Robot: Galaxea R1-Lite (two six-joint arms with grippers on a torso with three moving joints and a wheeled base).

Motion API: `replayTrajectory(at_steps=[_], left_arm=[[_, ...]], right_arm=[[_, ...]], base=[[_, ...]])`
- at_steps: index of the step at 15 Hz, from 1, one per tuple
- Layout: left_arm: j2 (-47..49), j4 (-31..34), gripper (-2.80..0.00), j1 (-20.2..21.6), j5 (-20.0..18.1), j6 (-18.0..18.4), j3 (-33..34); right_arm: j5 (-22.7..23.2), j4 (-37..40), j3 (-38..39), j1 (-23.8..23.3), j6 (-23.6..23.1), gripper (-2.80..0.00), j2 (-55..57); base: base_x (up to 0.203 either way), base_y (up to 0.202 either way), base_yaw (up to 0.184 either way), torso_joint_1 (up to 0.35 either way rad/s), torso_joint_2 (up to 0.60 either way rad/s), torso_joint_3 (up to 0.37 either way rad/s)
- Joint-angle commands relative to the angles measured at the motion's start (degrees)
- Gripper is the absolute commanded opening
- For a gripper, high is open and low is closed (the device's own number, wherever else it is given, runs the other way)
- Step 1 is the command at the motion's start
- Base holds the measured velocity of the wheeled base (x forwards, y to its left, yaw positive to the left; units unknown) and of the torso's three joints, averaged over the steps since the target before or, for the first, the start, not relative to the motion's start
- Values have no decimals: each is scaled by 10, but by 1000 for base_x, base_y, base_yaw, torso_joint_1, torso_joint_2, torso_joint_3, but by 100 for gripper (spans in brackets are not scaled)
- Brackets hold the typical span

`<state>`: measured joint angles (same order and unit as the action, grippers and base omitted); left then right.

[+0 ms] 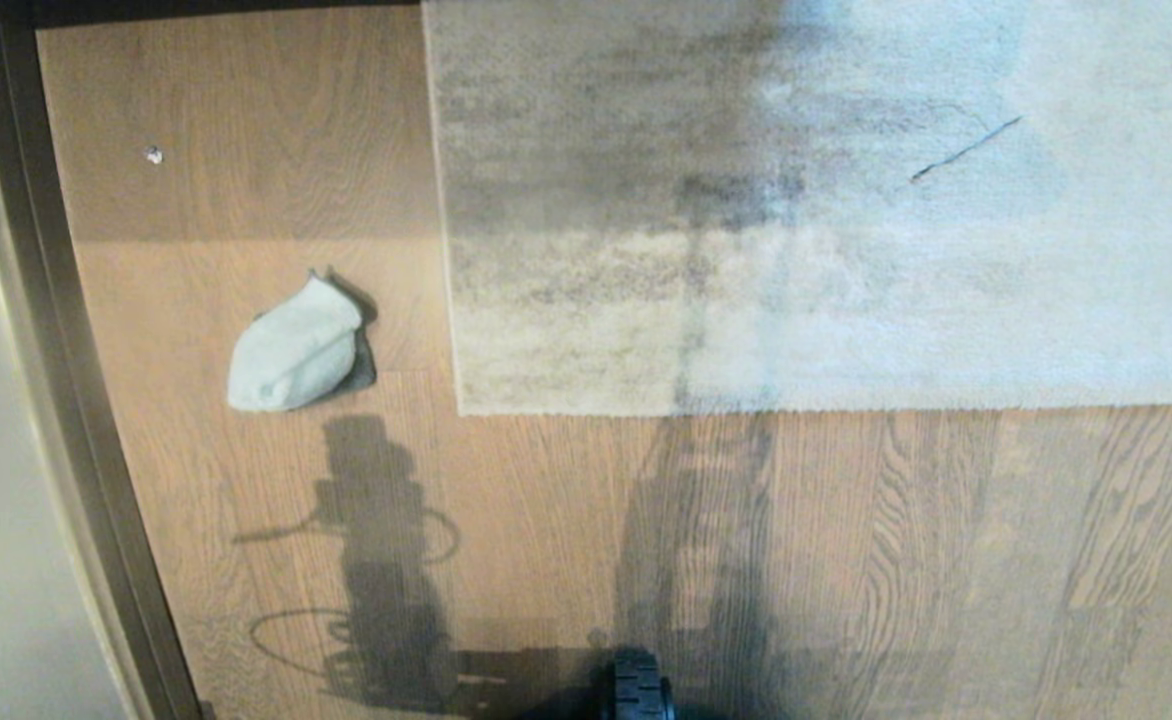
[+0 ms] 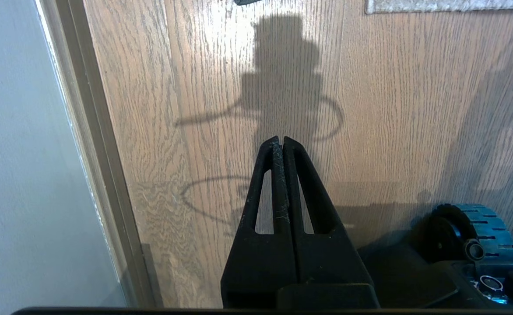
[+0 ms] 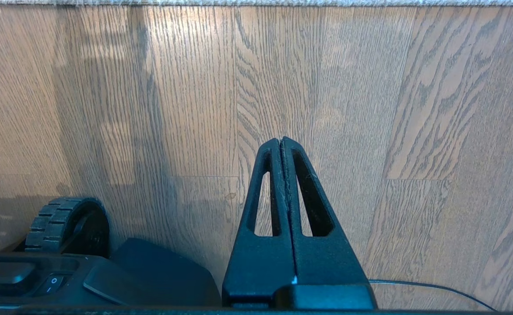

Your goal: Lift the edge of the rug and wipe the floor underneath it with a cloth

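Nothing had started. Both arms hung parked above the bare floor [image 1: 566, 520]. The left gripper [image 2: 279, 141] had its fingers pressed tight together, holding nothing, and the right gripper [image 3: 281, 141] was likewise closed and empty.

In the head view the cloth [image 1: 294, 347] lay crumpled at centre left, on the planks between the dark baseboard [image 1: 56, 400] along the left edge and the rug. It sat just beside the rug's side border, not touching it, a little above the square corner [image 1: 462, 408]. The rug edge [image 1: 826, 408] ran straight across the middle of the frame, from that corner out to the right border.

That split decided things, as I read it. The cloth sat on the left arm's side, up-frame of that arm's shadow, so the left gripper looked nearer to it. In the right wrist view the rug edge [image 3: 256, 2] ran across the top of the frame, straight ahead of the closed fingers, so the right gripper looked placed for the lift.
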<state>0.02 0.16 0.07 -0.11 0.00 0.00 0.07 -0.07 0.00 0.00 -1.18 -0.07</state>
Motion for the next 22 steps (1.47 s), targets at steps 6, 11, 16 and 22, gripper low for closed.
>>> replayTrajectory(at_steps=[6,11,16,22], left_arm=[[0,0,-280,0,0,-6,0],[0,-1,-280,0,-1,-8,0],[0,0,-280,-1,-3,-7,0],[0,0,-280,-1,-3,-7,0]], right_arm=[[0,0,0,0,0,-280,1],[0,0,0,0,0,-280,1],[0,0,0,0,0,-280,1],[0,-1,0,0,0,-280,1]], base=[[0,0,0,0,0,0],[0,0,0,0,0,0],[0,0,0,2,0,18],[0,0,0,2,2,179]])
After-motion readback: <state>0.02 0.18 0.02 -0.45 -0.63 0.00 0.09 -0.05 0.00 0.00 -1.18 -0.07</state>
